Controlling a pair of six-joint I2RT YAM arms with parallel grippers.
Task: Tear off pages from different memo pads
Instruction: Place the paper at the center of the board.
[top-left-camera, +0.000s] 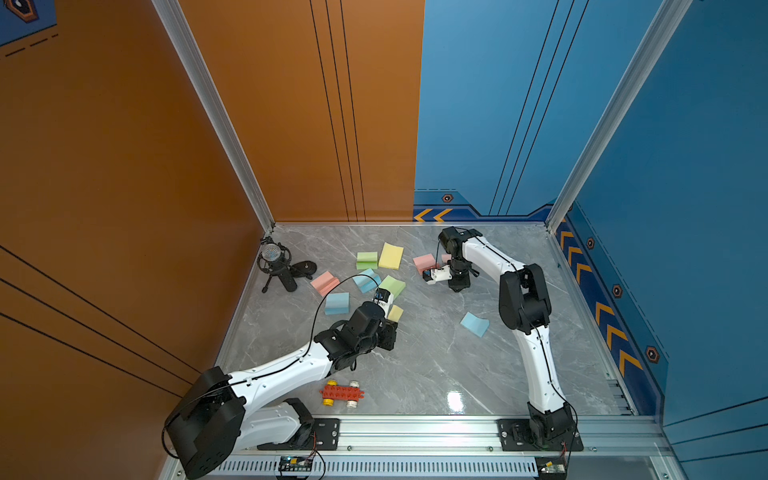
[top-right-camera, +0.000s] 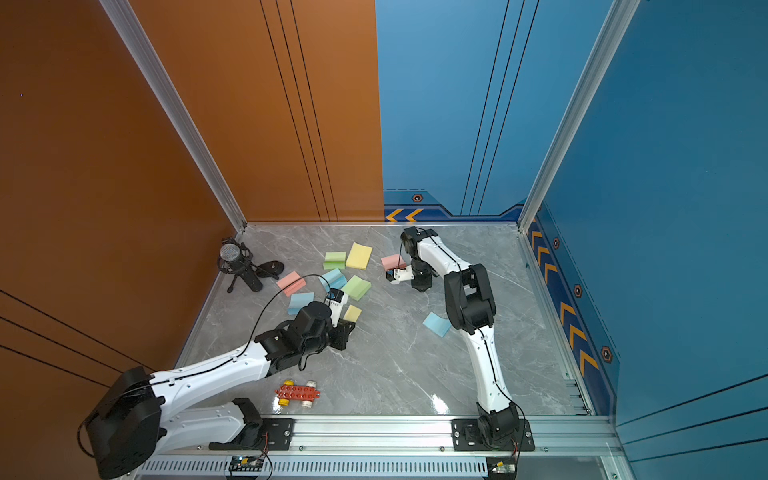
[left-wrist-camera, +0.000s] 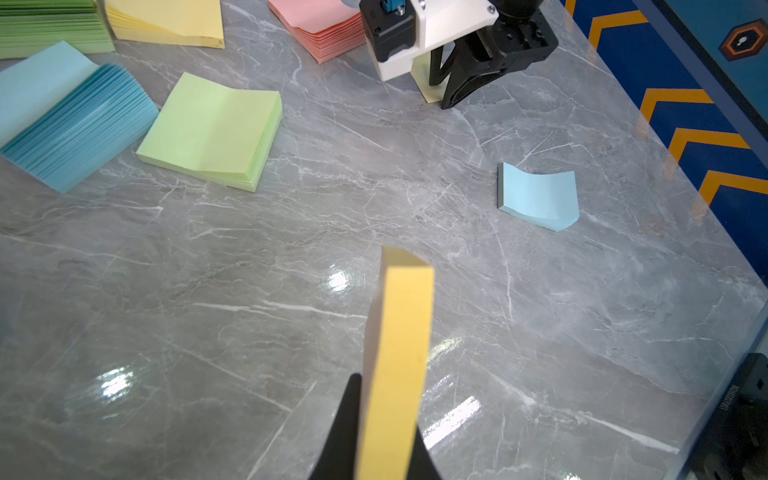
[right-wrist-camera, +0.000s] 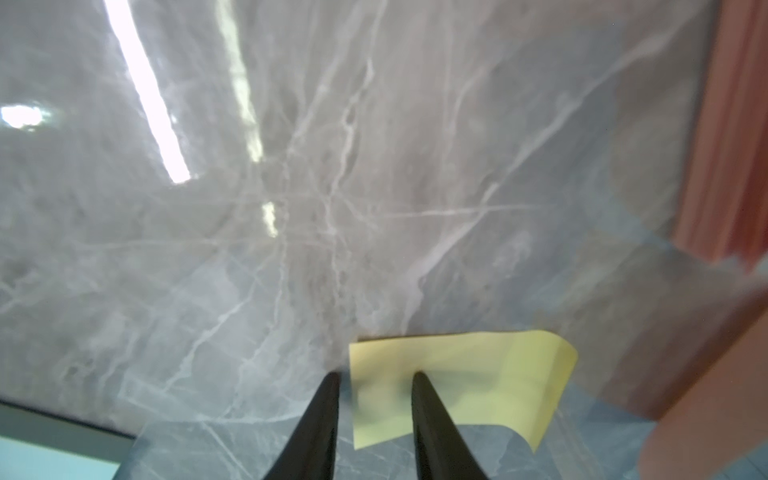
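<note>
The left gripper is clamped on a small yellow pad above the table, and the frame edge cuts off its fingers. The right gripper has its jaws apart over a curled yellow page lying beside a blurred, cropped pink pad. Whether the page touches a finger is unclear. In both top views the arm hides this page.

Markings in the work cell: no word or number is legible.
Orange chevrons on the back wall's blue band point left. Side-wall chevrons run along the right wall, with hexagon emblems beside them. In the left wrist view, white lettering on a black block is too blurred to read.
</note>
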